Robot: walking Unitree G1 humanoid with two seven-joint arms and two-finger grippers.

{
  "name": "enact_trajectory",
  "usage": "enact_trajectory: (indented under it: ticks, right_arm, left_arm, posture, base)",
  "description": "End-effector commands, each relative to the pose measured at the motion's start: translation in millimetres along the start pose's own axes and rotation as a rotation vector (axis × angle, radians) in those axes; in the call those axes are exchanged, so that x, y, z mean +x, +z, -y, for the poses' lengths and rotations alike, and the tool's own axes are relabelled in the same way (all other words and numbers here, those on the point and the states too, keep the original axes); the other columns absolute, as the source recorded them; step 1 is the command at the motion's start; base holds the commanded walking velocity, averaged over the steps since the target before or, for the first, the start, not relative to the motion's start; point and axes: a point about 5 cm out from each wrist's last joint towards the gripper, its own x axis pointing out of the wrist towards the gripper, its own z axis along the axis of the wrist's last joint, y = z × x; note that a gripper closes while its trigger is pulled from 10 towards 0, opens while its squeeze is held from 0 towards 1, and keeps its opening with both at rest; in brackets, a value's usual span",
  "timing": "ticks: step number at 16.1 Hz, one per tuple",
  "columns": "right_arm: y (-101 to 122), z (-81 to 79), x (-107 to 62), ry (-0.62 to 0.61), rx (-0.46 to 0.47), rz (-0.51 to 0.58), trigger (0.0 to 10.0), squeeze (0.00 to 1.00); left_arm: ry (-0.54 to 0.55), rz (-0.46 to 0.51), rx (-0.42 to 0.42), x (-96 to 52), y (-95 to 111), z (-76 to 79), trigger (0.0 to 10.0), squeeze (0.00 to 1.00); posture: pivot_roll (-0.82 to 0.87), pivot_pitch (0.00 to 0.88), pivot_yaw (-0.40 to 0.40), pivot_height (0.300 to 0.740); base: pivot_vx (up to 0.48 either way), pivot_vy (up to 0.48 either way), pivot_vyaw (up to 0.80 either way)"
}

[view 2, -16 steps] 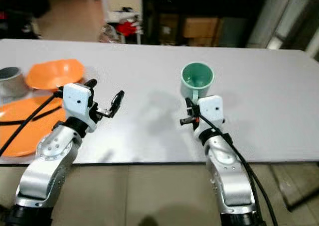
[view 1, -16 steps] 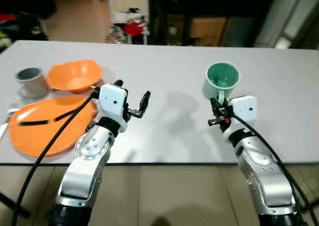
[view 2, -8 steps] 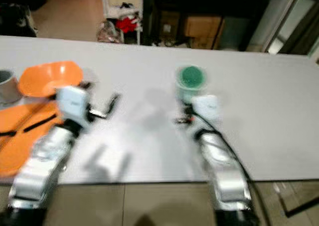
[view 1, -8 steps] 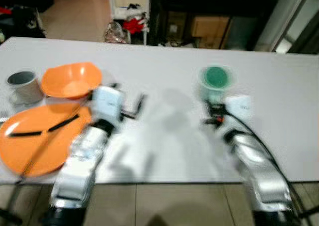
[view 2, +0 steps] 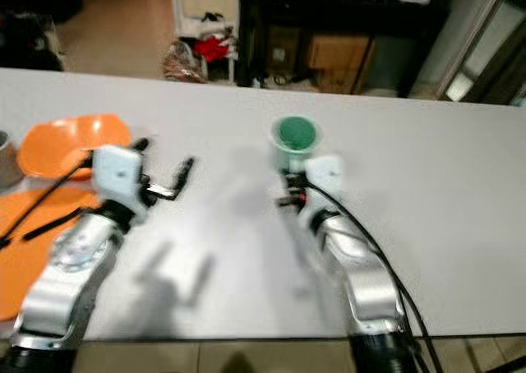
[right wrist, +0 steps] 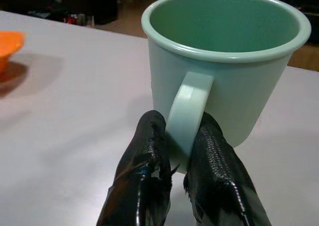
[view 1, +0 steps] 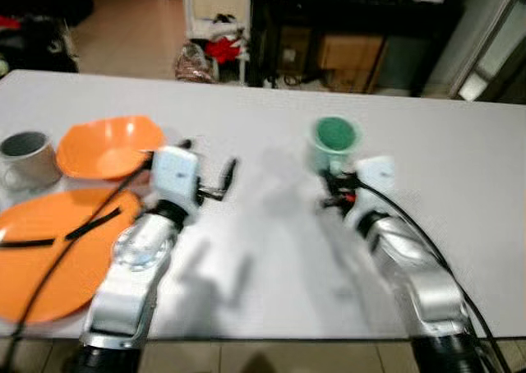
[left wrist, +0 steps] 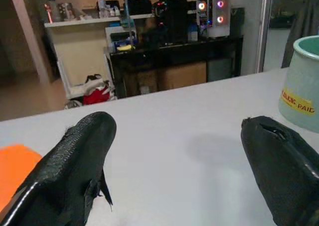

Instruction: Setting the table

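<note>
Right hand (right wrist: pixel 177 159) holds the green mug (right wrist: pixel 227 61) by its handle

The mug is held upright above the white desk (view 1: pixel 271 250), near the middle. Left hand (left wrist: pixel 174 171) hovers with fingers wide apart, beside the orange bowl (view 1: pixel 107 147) and plate (view 1: pixel 57 254)

**White table and what sits on it**

A green mug is held above the white table (view 1: pixel 271 250) near its middle. Toward the robot's left stand an orange bowl (view 1: pixel 107 147) and a grey mug (view 1: pixel 26 155) just beside it. An orange plate (view 1: pixel 57 254) lies at the near left edge, with black chopsticks (view 1: pixel 92 223) on it.
</note>
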Motion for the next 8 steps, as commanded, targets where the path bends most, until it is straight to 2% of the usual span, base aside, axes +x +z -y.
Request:
enact_trajectory:
  ticks: [1, 4, 8]
  right_arm:
    - [0, 11.7, 1.3, -0.025, 0.001, 0.009, 10.0, 0.00]
    - [1, 7.6, 19.2, 0.047, 0.052, 0.011, 10.0, 0.00]
    - [-1, 1.5, 44.5, 0.143, 0.057, -0.012, 10.0, 0.00]
  left_arm:
    - [-0.051, 0.015, -0.001, 3.2, 5, 10.9, 10.0, 0.00]
    - [-0.101, -0.009, -0.002, 1.0, 2, 15.5, 10.0, 0.00]
    - [-0.194, -0.048, 0.010, -4.2, -3, 19.5, 10.0, 0.00]
  posture:
    - [0.05, 0.000, -0.041, 0.740]
    - [0.04, 0.000, -0.030, 0.740]
    - [0.05, 0.000, -0.030, 0.740]
  base:
    - [0.000, 0.000, 0.00]
    - [0.000, 0.000, 0.00]
    - [0.000, 0.000, 0.00]
